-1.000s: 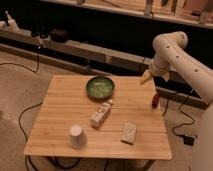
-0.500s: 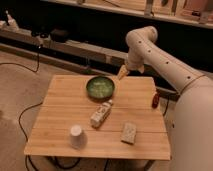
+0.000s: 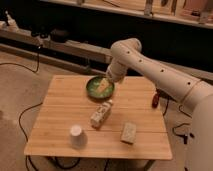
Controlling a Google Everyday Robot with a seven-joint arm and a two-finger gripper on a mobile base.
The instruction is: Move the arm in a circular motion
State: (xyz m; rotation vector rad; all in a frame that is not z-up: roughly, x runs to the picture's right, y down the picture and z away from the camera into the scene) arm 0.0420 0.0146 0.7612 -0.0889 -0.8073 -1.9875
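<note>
The cream-white arm [image 3: 150, 65] of thick rounded segments with small dark dots reaches in from the right and bends down at an elbow over the back of the wooden table [image 3: 60, 120]. Its gripper [image 3: 103, 86], a small tan tip, hangs well above the table, in front of the green bowl [image 3: 92, 89] at the table's back middle.
On the table stand a white cup [image 3: 76, 136] at the front left, a small carton [image 3: 101, 113] in the middle and a tan sponge-like block [image 3: 129, 133] at the front right. A red object [image 3: 155, 98] sits at the right edge. Cables lie on the floor to the left. A dark shelf runs behind.
The arm has swung steadily left, from beyond the table's right edge to in front of the green bowl, and its tip has stayed about as high.
</note>
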